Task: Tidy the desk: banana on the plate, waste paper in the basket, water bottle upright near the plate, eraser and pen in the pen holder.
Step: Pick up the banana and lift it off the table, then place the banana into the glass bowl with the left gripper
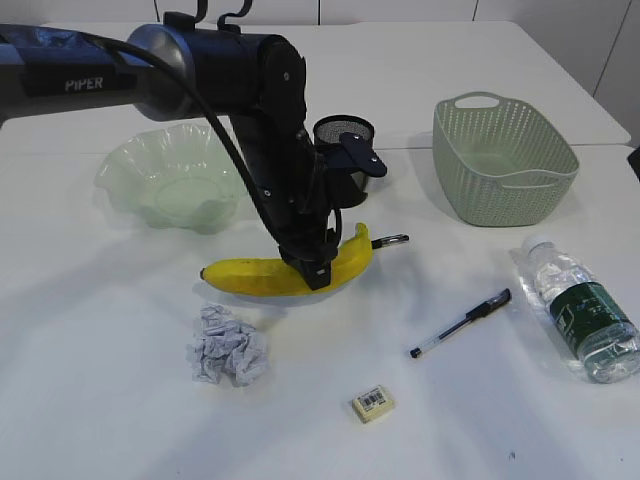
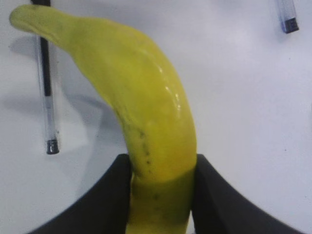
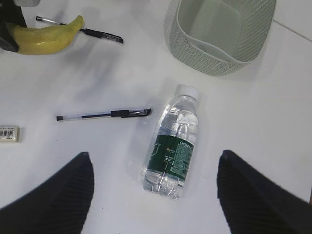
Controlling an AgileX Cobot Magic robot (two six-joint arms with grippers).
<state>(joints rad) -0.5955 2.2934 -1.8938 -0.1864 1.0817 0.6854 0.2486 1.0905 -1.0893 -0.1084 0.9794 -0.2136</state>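
Observation:
My left gripper (image 1: 315,268) (image 2: 163,163) is shut on the yellow banana (image 1: 250,275) (image 2: 146,97), near its middle, low over the desk (image 1: 120,400). The pale-green plate (image 1: 130,175) lies behind it to the left. The black mesh pen holder (image 1: 343,135) is partly hidden by the arm. My right gripper (image 3: 153,155) hangs open above the water bottle (image 3: 173,141) (image 1: 585,310), which lies on its side. A pen (image 1: 460,323) (image 3: 105,115), the eraser (image 1: 372,402) (image 3: 9,133) and the waste paper (image 1: 228,347) lie on the desk. The green basket (image 1: 480,190) (image 3: 195,53) stands at the back right.
A second pen (image 1: 390,240) (image 2: 46,97) (image 3: 97,34) lies just behind the banana's tip. The left arm (image 1: 200,60) reaches in from the upper left, over the plate. The desk's far edge runs behind the basket.

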